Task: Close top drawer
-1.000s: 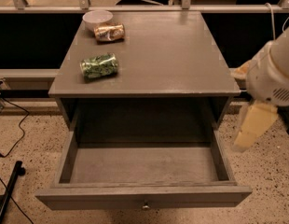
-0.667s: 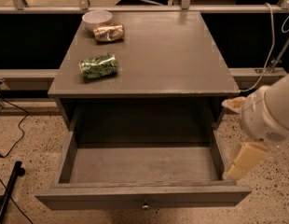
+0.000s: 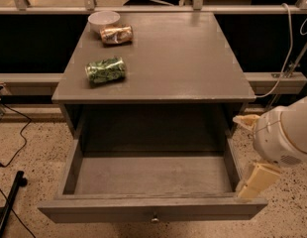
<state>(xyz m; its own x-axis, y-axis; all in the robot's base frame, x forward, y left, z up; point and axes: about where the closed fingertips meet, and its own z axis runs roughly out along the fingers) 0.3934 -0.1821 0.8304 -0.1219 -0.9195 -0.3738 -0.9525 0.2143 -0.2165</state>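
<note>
The top drawer (image 3: pixel 148 175) of the grey-brown cabinet is pulled far out toward me and is empty. Its flat front panel (image 3: pixel 94 215) runs along the bottom of the view, with a small round metal knob (image 3: pixel 154 218) at its centre. My gripper (image 3: pixel 255 182) hangs at the drawer's right front corner, just outside the right side wall and close to the front panel's right end. The white arm (image 3: pixel 287 135) comes in from the right edge, above the gripper.
On the cabinet top (image 3: pixel 183 58) lie a green can, a brown can and a white bowl (image 3: pixel 104 20) at the back left. A railing runs behind. Cables (image 3: pixel 287 43) hang at right; a black stand leg (image 3: pixel 10 202) is at left on the speckled floor.
My arm and gripper have moved down and toward me along the drawer's right side, from beside the cabinet top to the drawer's front right corner. The drawer has not moved.
</note>
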